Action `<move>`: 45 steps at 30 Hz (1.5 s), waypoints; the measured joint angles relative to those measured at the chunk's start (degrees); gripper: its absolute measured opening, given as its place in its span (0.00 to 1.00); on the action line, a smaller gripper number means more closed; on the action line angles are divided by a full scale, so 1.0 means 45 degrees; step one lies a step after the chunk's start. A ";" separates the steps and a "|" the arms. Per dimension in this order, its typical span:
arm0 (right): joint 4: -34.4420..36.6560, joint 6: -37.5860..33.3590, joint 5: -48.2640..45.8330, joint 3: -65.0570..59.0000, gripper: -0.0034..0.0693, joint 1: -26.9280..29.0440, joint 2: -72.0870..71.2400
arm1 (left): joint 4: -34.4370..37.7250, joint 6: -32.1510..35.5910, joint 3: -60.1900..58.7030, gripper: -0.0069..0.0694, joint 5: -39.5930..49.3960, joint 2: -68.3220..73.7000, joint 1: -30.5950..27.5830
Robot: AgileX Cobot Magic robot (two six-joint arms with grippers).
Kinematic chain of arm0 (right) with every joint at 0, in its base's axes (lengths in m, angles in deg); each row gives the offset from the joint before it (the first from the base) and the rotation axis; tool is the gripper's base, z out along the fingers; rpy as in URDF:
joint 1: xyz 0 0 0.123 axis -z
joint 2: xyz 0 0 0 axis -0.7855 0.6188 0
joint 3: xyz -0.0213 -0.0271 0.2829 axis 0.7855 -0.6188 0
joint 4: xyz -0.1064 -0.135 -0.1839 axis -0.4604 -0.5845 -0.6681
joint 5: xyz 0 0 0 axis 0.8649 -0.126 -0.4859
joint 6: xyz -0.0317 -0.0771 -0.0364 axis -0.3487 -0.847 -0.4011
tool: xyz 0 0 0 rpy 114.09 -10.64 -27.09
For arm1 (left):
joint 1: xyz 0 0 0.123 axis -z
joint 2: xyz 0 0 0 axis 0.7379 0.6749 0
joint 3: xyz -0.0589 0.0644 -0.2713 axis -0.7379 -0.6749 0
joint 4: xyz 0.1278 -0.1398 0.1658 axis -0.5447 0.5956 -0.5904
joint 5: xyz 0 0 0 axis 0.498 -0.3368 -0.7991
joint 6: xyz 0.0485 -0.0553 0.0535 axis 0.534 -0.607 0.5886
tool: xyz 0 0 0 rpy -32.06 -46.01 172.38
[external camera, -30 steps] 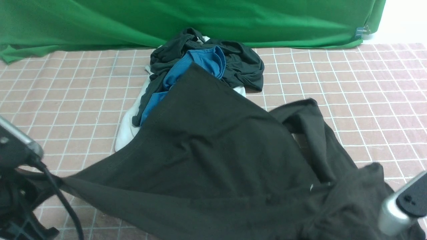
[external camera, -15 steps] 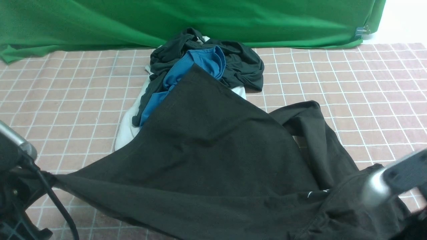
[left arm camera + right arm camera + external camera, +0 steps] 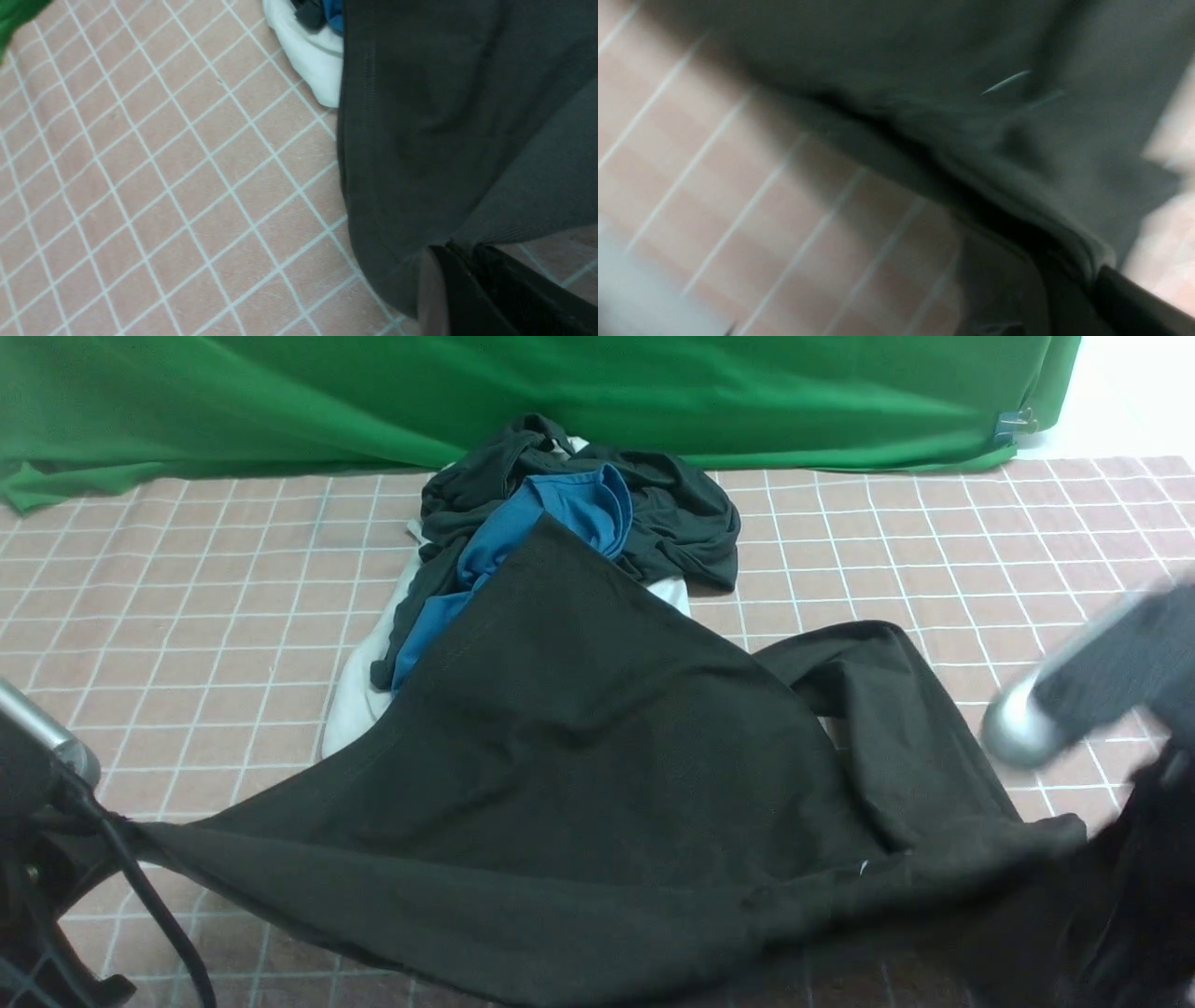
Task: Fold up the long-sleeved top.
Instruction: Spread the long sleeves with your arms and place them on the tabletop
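While slack between left tool (image 3: 460, 252) and right tool (image 3: 1097, 273), both tight on its edge: long-sleeved top (image 3: 597, 756), black, creased.

Black long-sleeved top (image 3: 597, 756), spread wide, near edge raised.
Plain dark cotton, lightly creased. The near edge sags in a curve from its left corner to its right corner. The far corner peaks over the clothes pile (image 3: 579, 495). One sleeve (image 3: 896, 709) lies curved along its right side.
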 joint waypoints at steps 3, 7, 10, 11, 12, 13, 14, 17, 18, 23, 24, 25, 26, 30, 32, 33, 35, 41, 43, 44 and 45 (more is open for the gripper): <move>0.2038 -0.0780 -0.0126 0.0417 0.11 0.0000 -0.0039 | -0.0155 0.0000 0.0000 0.13 -0.0043 0.0000 0.0000; 0.5603 -0.2131 -0.0262 -0.0443 0.11 0.0000 -0.0017 | -0.0511 -0.0077 0.0000 0.13 -0.0043 0.0000 0.0000; 0.7103 -0.2636 -0.0055 -0.1474 0.11 0.0000 -0.0017 | -0.0653 -0.0210 0.0000 0.13 -0.0043 0.0000 0.0000; 0.7292 -0.2616 0.0176 -0.1898 0.11 0.0000 -0.0017 | -0.0681 -0.0235 0.0000 0.13 -0.0043 0.0000 0.0000; 0.7367 -0.2553 0.0372 -0.2204 0.12 0.0000 -0.0017 | -0.0694 -0.0263 0.0000 0.13 -0.0059 0.0000 0.0000; 0.7409 -0.2484 0.0526 -0.2396 0.14 0.0000 -0.0017 | -0.0694 -0.0266 0.0000 0.13 -0.0088 0.0000 0.0000; 0.7471 -0.2428 0.0728 -0.2562 0.17 0.0000 -0.0017 | -0.0694 -0.0277 0.0000 0.13 -0.0124 0.0000 0.0000; 0.7466 -0.2403 0.1109 -0.2654 0.36 0.0000 -0.0017 | -0.0694 -0.0277 0.0000 0.13 -0.0144 0.0000 0.0000; 0.7453 -0.2404 0.1169 -0.2633 0.40 0.0000 -0.0017 | -0.0694 -0.0277 0.0000 0.13 -0.0144 0.0000 0.0000; 0.3234 -0.0954 0.2030 -0.1725 0.76 0.0051 -0.0003 | -0.0694 -0.0277 0.0000 0.13 -0.0169 0.0000 0.0000; 0.2157 -0.0080 0.2177 -0.1632 0.77 0.0150 0.0045 | -0.0694 -0.0277 0.0000 0.13 -0.0169 0.0000 0.0000; 0.1184 0.0411 0.2309 -0.1605 0.77 0.0360 0.0131 | -0.0694 -0.0277 0.0000 0.13 -0.0169 0.0000 0.0000; -0.0210 0.1502 0.2462 -0.1537 0.76 0.0842 0.0440 | -0.0694 -0.0277 0.0000 0.13 -0.0169 0.0000 0.0000; -0.0343 0.1535 0.2996 -0.1522 0.75 0.2768 0.1806 | -0.0694 -0.0277 0.0000 0.13 -0.0169 0.0000 0.0000; 0.0266 0.0895 0.3489 -0.1522 0.75 0.3812 0.2705 | -0.0694 -0.0277 0.0000 0.13 -0.0169 0.0000 0.0000; 0.0755 0.0420 0.4196 -0.1522 0.76 0.4636 0.3427 | -0.0694 -0.0277 0.0000 0.13 -0.0169 0.0000 0.0000; 0.1287 -0.0155 0.5326 -0.1496 0.76 0.5857 0.4631 | -0.0694 -0.0277 0.0000 0.13 -0.0157 0.0000 0.0000; 0.3742 -0.2061 0.6386 -0.1149 0.77 0.8055 0.7289 | -0.0574 -0.0277 0.0000 0.13 -0.0116 0.0000 0.0000; 0.4422 -0.2550 0.6396 -0.1149 0.77 0.8123 0.7871 | -0.0496 -0.0277 0.0000 0.13 -0.0116 0.0000 0.0000; 0.4576 -0.2681 0.6402 -0.1149 0.77 0.8089 0.8082 | -0.0494 -0.0277 0.0000 0.13 -0.0101 0.0000 0.0000; 0.4662 -0.2773 0.6461 -0.1149 0.77 0.8020 0.8255 | -0.0494 -0.0277 0.0000 0.13 -0.0084 0.0000 0.0000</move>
